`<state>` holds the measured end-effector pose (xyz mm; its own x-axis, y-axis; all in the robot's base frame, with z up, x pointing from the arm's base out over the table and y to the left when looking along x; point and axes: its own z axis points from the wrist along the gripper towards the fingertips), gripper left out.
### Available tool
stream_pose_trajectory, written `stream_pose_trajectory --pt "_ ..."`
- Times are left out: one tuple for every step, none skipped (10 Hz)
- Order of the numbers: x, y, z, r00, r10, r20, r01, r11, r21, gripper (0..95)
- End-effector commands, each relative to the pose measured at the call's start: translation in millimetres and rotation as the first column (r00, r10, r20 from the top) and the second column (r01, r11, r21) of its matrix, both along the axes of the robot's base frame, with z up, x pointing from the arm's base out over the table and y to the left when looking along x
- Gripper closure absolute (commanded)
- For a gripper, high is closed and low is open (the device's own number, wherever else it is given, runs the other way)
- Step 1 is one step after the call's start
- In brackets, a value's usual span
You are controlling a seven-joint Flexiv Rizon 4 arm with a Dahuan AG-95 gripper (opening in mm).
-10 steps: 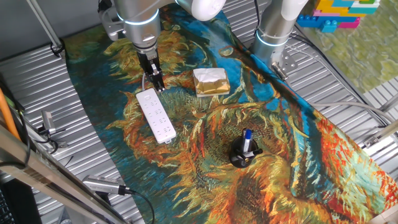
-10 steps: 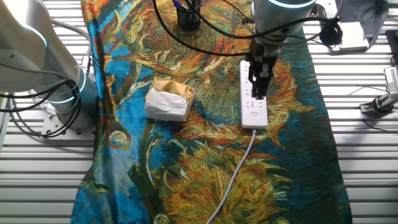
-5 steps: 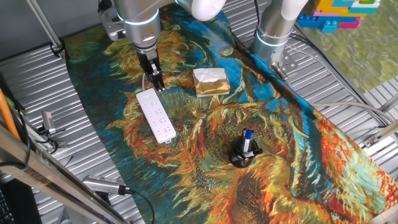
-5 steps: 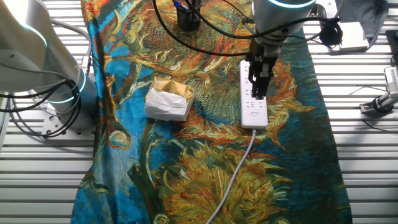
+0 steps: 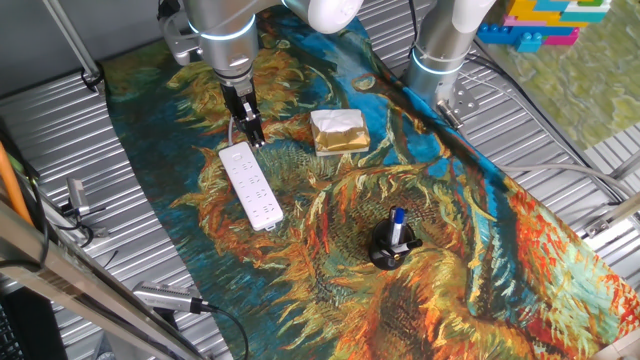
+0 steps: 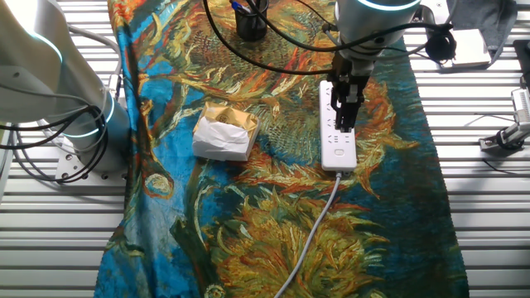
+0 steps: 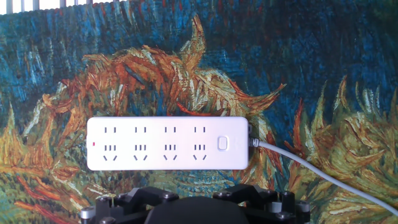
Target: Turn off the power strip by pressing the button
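In one fixed view, a table is covered with a bright cloth (image 5: 470,240) printed with orange sunflowers on blue. The power strip (image 5: 250,186), a long flat white bar, lies on the cloth toward the left, running diagonally. The gripper (image 5: 256,138) points down at the strip's upper end, well above it and not touching it. A gold foil-wrapped block (image 5: 338,131) sits to the right, apart from the strip, and a black holder with a blue pen (image 5: 393,243) stands farther down the cloth. In the other fixed view, the power strip (image 6: 339,139) lies lengthwise with its grey cable (image 6: 310,240) trailing toward the camera. The gripper (image 6: 344,126) hangs over the middle of the strip, a little short of the button (image 6: 338,151) near the cable end. The foil block (image 6: 224,132) is to the left, well apart. In the hand view, the power strip (image 7: 166,144) fills the centre, showing four socket pairs and a small rounded button (image 7: 222,144) at its right end beside the cable (image 7: 311,171). A tiny red light (image 7: 94,145) shows at the left end, suggesting the strip is on. The black finger parts are visible at the bottom here, and the gripper is fully open. The press appears not yet done; lining up on the button and pushing down remain.
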<state>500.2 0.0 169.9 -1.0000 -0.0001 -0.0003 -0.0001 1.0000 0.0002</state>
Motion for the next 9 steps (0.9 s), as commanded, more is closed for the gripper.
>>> stream_pose_trajectory --pt "-0.2 0.0 0.1 1.000 0.000 0.000 0.000 1.000 0.000 0.0" --pt "-0.2 0.0 0.1 1.000 -0.005 0.001 0.005 1.000 0.017 95.0" --pt "-0.2 0.0 0.1 1.000 -0.005 0.001 0.005 1.000 0.015 95.0" --pt "-0.2 0.0 0.1 1.000 -0.005 0.001 0.005 1.000 0.014 95.0" --pt "-0.2 0.0 0.1 1.000 -0.005 0.001 0.005 1.000 0.014 95.0" --pt "-0.2 0.0 0.1 1.000 -0.005 0.001 0.005 1.000 0.014 95.0" --pt "-0.2 0.0 0.1 1.000 -0.005 0.001 0.005 1.000 0.014 95.0" --pt "-0.2 0.0 0.1 1.000 -0.005 0.001 0.005 1.000 0.014 95.0" --pt "-0.2 0.0 0.1 1.000 -0.005 0.001 0.005 1.000 0.014 95.0"
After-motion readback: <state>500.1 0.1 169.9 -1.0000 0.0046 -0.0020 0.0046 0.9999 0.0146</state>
